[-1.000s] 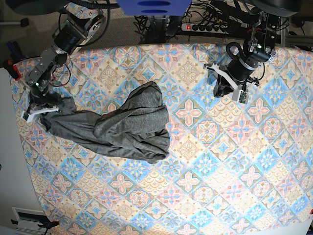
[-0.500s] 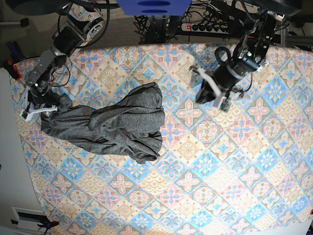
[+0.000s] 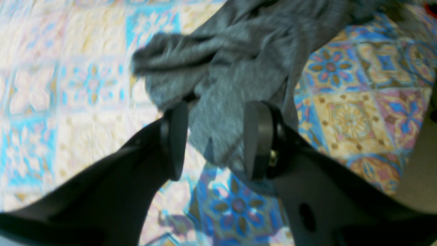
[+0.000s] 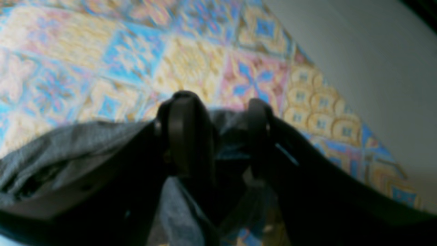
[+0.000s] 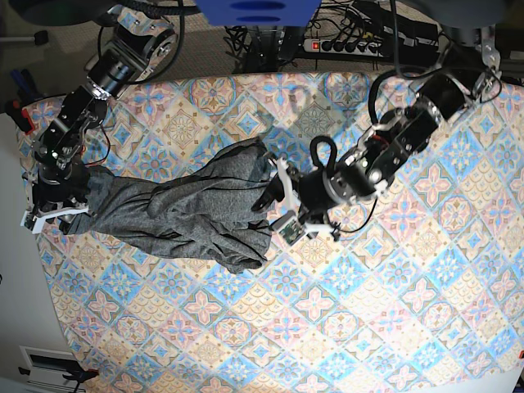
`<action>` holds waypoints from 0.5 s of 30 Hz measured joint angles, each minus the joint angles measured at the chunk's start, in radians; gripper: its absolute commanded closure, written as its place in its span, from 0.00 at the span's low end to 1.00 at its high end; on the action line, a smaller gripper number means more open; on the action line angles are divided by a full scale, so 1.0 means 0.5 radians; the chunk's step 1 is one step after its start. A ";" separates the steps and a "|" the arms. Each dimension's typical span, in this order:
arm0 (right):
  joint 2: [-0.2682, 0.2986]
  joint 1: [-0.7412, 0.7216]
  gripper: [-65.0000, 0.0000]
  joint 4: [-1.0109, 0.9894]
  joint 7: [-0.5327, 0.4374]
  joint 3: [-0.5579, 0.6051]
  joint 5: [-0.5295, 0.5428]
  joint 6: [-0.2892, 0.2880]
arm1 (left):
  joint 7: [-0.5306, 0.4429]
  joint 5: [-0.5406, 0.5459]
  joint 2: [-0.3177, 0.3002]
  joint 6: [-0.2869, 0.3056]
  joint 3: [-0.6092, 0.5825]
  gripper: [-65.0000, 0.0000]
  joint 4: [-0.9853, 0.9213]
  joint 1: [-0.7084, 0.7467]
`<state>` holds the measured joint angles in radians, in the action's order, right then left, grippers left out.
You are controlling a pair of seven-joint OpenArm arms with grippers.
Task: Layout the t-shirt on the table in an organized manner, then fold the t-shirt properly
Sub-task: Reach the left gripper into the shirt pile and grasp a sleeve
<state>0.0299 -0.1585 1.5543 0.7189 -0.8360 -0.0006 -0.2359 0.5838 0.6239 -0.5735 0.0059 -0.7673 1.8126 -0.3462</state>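
Table (image 5: 393, 311) holds bunched t-shirt (image 5: 188, 213) between hands.

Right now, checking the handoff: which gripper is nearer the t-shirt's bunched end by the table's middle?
Left. The left gripper is at that end of the t-shirt; the right gripper is at the opposite end.

A power strip (image 5: 348, 45) and cables (image 5: 254, 37) lie beyond.

A wide table (image 5: 393, 327) draped in a pastel cloth of blue, pink and beige floral diamond tiles carries a single large dark heather-grey knit t-shirt (image 5: 188, 213). It lies bunched in rumpled folds on the left half, reaching from the left edge toward the middle.
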 measured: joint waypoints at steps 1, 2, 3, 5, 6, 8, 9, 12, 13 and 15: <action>-0.026 0.003 0.64 0.008 0.005 -0.011 -0.008 0.015 | -0.001 -0.008 0.005 -0.005 -0.041 0.59 -0.051 -0.047; -0.051 0.015 0.64 0.014 0.016 -0.014 -0.012 0.019 | 0.008 -0.015 0.029 -0.011 -0.072 0.59 -0.121 -0.086; -0.066 0.028 0.64 0.023 0.037 -0.014 -0.014 0.014 | 0.033 -0.040 0.061 -0.018 -0.103 0.59 -0.185 -0.107; -0.094 0.036 0.65 0.042 0.035 -0.013 -0.014 0.014 | 0.253 -0.032 0.115 -0.005 -0.135 0.59 -0.289 -0.142; -0.099 0.045 0.65 0.050 0.011 -0.012 -0.011 0.014 | 0.340 -0.016 0.146 0.002 -0.146 0.59 -0.329 -0.158; -0.101 0.069 0.65 0.056 0.002 -0.007 -0.006 0.001 | 0.470 -0.035 0.225 -0.003 -0.149 0.59 -0.389 -0.201; -0.104 0.081 0.65 0.056 0.005 -0.007 -0.006 0.000 | 0.481 -0.042 0.259 0.031 -0.148 0.59 -0.411 -0.224; -0.109 0.089 0.65 0.053 0.025 -0.014 -0.014 0.021 | 0.484 -0.037 0.327 0.206 -0.135 0.59 -0.415 -0.260; -0.109 0.087 0.65 0.054 0.018 -0.014 -0.014 0.014 | 0.494 -0.037 0.352 0.209 -0.135 0.59 -0.427 -0.256; -0.110 0.092 0.65 0.054 0.015 -0.006 -0.013 0.014 | 0.500 -0.100 0.401 0.236 -0.137 0.59 -0.524 -0.246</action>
<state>-0.0250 -0.1123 1.5814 0.7265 -0.8391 -0.0071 -0.2291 0.8337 0.5739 -0.3733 0.1238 -0.8360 1.5505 -0.4694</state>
